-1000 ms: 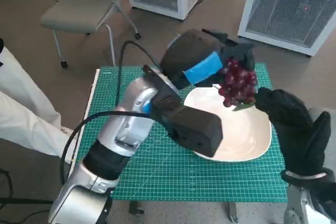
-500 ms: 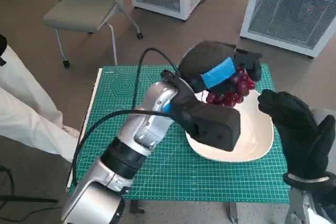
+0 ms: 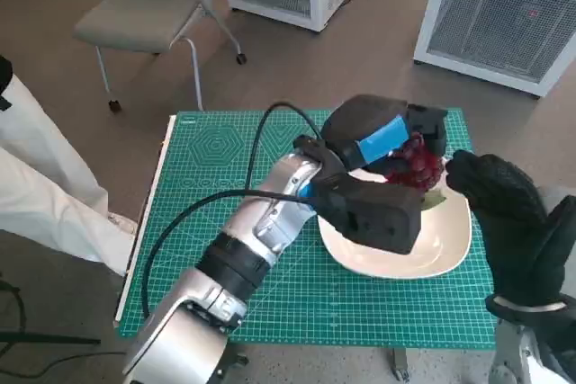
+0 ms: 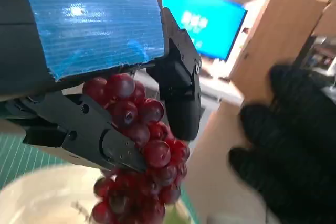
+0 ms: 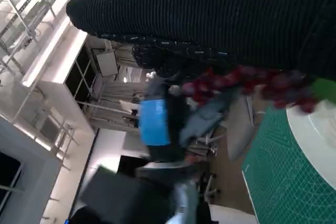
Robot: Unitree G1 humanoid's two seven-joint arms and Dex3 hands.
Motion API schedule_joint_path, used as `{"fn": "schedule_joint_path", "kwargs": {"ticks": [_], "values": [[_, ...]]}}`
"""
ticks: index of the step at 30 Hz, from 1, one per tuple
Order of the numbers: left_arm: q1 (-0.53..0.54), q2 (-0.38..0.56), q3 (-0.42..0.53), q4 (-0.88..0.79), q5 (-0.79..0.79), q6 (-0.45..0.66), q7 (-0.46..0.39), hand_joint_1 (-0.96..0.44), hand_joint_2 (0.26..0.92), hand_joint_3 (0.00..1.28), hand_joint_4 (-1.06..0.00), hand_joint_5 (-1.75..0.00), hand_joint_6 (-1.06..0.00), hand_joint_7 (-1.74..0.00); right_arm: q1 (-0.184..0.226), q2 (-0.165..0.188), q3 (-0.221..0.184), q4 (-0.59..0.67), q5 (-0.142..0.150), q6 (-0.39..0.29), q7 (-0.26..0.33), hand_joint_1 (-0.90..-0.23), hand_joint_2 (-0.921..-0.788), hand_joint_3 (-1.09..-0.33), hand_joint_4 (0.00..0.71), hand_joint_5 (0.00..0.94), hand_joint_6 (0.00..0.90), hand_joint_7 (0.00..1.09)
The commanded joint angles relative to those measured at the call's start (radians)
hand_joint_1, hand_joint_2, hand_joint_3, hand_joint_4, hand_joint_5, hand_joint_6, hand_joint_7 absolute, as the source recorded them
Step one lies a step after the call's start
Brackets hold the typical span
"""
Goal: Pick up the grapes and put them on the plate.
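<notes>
My left hand [image 3: 382,132], black with blue tape on its back, holds a bunch of dark red grapes [image 3: 419,163] just over the far right part of the white plate [image 3: 409,249]. In the left wrist view the grapes [image 4: 142,156] hang between the black fingers [image 4: 178,93] above the plate [image 4: 42,198]. My gloved right hand [image 3: 517,231] is held about level at the plate's right edge, close to the grapes, fingers pointing forward and holding nothing. The right wrist view shows the grapes [image 5: 252,83] blurred under the glove [image 5: 220,14].
The plate lies on a green cutting mat [image 3: 225,186] covering the small table. A grey chair [image 3: 144,20] stands beyond the table's far left corner, white cabinets [image 3: 504,15] at the back. A person's white-clad leg [image 3: 45,195] is at the left.
My left hand has carried the grapes down and to the right, closer to the plate's far right part. The camera has shifted slightly. My right hand stays by the plate's edge.
</notes>
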Motion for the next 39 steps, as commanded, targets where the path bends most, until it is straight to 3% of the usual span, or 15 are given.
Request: {"fn": "schedule_joint_path", "kwargs": {"ticks": [1, 5, 13, 30, 36, 39], "values": [[-0.046, -0.005, 0.007, 0.044, -0.03, -0.026, -0.036, -0.02, 0.904, 0.08, -0.48, -0.34, -0.48, -0.37, 0.026, 0.01, 0.006, 0.001, -0.008, 0.015, -0.014, -0.349, -0.921, -0.624, 0.387, 0.86, 0.212, 1.03], [-0.048, 0.0, 0.016, 0.063, -0.052, -0.031, -0.072, -0.08, 0.897, 0.03, -0.35, -0.09, -0.43, -0.1, 0.028, 0.012, 0.008, 0.0, -0.01, 0.013, -0.017, -0.347, -0.921, -0.625, 0.388, 0.859, 0.213, 1.02], [-0.039, 0.012, 0.012, 0.057, -0.047, -0.013, -0.054, -0.23, 0.884, 0.0, -0.19, -0.01, -0.36, -0.01, 0.024, 0.012, 0.01, 0.007, -0.01, 0.012, -0.015, -0.346, -0.921, -0.625, 0.389, 0.856, 0.215, 1.02], [0.053, 0.13, 0.036, -0.019, -0.063, -0.081, -0.004, -0.4, 0.899, 0.0, -0.17, 0.0, -0.31, 0.0, 0.018, 0.016, 0.02, 0.004, -0.011, 0.017, -0.013, -0.345, -0.921, -0.626, 0.39, 0.854, 0.216, 1.02], [0.16, 0.204, 0.134, -0.09, -0.191, -0.149, -0.078, -0.46, 0.912, 0.01, -0.16, 0.0, -0.32, -0.01, 0.016, 0.011, 0.019, 0.004, -0.008, 0.016, -0.007, -0.345, -0.921, -0.625, 0.391, 0.854, 0.217, 1.02], [0.225, 0.211, 0.209, -0.104, -0.316, -0.198, -0.157, -0.47, 0.916, 0.01, -0.17, 0.0, -0.33, -0.01, 0.015, 0.01, 0.019, 0.005, -0.006, 0.017, -0.004, -0.345, -0.921, -0.625, 0.391, 0.854, 0.218, 1.02]]}}
